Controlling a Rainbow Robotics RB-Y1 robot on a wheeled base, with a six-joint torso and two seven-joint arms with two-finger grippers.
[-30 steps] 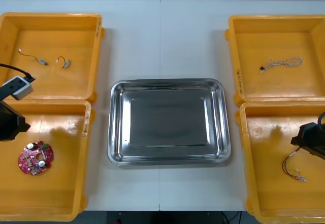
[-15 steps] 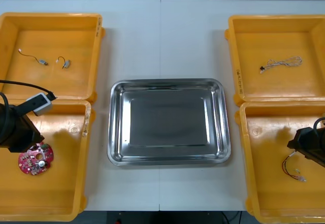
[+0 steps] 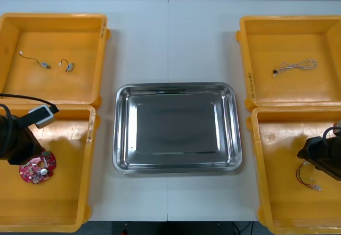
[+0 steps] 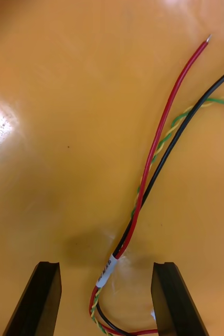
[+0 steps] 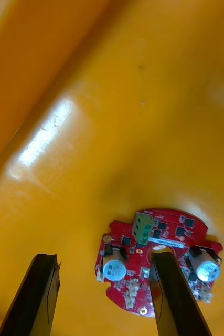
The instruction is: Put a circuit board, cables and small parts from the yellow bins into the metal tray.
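A round red circuit board [image 3: 37,168] lies in the near left yellow bin [image 3: 64,203]. My left gripper [image 3: 22,145] hangs just over it. In the left wrist view the left gripper [image 5: 106,296] is open, and one finger [image 5: 169,294] overlaps the middle of the board [image 5: 143,252]. A red and yellow cable [image 3: 309,177] lies in the near right bin [image 3: 282,203], with my right gripper [image 3: 322,157] above its end. The right wrist view has the right gripper [image 4: 109,302] open astride the cable [image 4: 146,189], close to the bin floor. The metal tray [image 3: 177,88] sits bare between the bins.
Two small metal parts [image 3: 36,60] [image 3: 67,65] rest in the far left bin [image 3: 53,19]. A twisted white cable [image 3: 295,65] lies in the far right bin [image 3: 290,21]. Bin walls stand close beside both grippers.
My left arm has swung in over the near left bin and settled down at the circuit board. My right arm has sunk a little toward the red and yellow cable.
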